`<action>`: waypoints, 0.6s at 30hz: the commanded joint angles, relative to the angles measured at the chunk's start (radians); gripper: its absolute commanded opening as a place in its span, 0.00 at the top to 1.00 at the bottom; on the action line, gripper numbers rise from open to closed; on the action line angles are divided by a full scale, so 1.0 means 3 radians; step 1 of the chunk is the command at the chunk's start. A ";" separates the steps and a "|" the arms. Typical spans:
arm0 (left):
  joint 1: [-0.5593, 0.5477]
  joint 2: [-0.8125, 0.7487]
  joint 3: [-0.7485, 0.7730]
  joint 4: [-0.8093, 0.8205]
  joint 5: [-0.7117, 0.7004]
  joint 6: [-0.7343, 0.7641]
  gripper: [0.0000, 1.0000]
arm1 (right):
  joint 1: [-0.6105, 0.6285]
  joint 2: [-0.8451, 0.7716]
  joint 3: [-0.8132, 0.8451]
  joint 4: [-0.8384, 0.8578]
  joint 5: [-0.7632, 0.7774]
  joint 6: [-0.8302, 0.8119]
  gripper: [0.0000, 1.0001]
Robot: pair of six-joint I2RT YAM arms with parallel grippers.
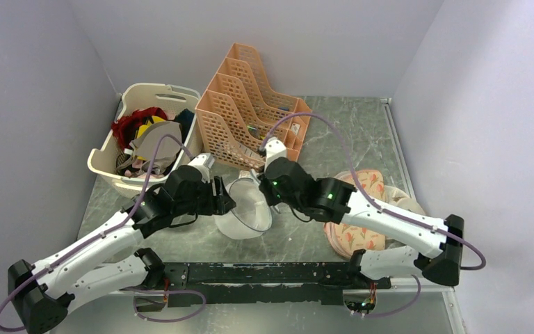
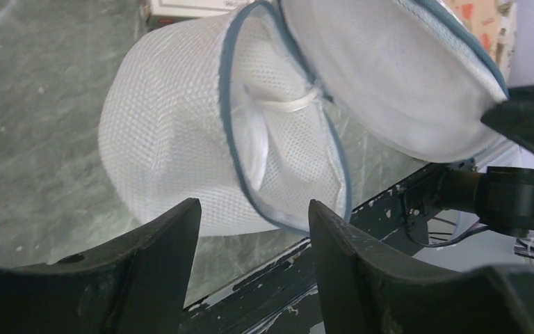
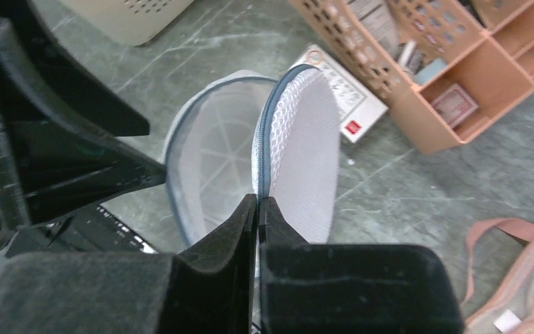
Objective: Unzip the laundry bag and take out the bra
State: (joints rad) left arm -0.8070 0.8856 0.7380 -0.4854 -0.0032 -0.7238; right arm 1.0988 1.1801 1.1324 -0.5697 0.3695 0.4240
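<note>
The laundry bag (image 1: pixel 245 212) is a whitish mesh drum with a grey-blue zip rim, lying on the table between both arms. Its round lid (image 3: pixel 306 149) stands lifted open. My right gripper (image 3: pixel 259 203) is shut on the lid's zip edge; in the top view it (image 1: pixel 265 190) is at the bag's far right rim. My left gripper (image 2: pixel 254 233) is open and empty, just short of the bag's body (image 2: pixel 174 139); in the top view it (image 1: pixel 227 203) is at the bag's left side. Only white mesh and ribs show inside (image 3: pixel 212 156). The bra is in view.
A cream basket (image 1: pixel 108 167) of red, yellow and black clothes stands back left. An orange file rack (image 1: pixel 250 104) stands behind the bag, with a white card (image 3: pixel 351 104) lying at its foot. The peach printed bra (image 1: pixel 358 223) lies to the right. The black rail (image 1: pixel 264 273) runs along the near edge.
</note>
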 commanded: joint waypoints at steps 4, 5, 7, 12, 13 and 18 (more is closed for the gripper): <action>-0.0020 -0.0323 -0.0132 -0.0378 -0.0371 -0.0180 0.33 | 0.0359 0.0407 0.0312 0.0140 0.0074 0.0133 1.00; -0.0017 -0.0375 -0.0129 -0.0411 -0.0408 -0.0185 0.33 | 0.0392 0.0450 0.0331 0.0165 0.0068 0.0151 1.00; -0.0020 -0.0472 -0.0096 -0.0493 -0.0523 -0.0190 0.32 | 0.0442 0.0576 0.0337 0.0268 -0.0002 0.0187 1.00; -0.0020 -0.0783 0.0122 -0.0765 -0.0884 -0.0151 0.29 | 0.0479 0.0821 0.0214 0.0688 -0.0242 0.0291 1.00; -0.0018 -0.0848 0.0179 -0.0825 -0.0966 -0.0136 0.28 | 0.0483 0.0875 0.0179 0.0789 -0.0297 0.0305 1.00; -0.0018 -0.1162 0.0408 -0.0957 -0.1305 -0.0024 0.24 | 0.0483 0.1186 0.0083 0.1311 -0.0530 0.0400 1.00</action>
State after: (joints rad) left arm -0.8074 0.5949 0.7906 -0.7280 -0.2749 -0.7639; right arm 1.2381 1.4807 1.1801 -0.3408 0.2779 0.5064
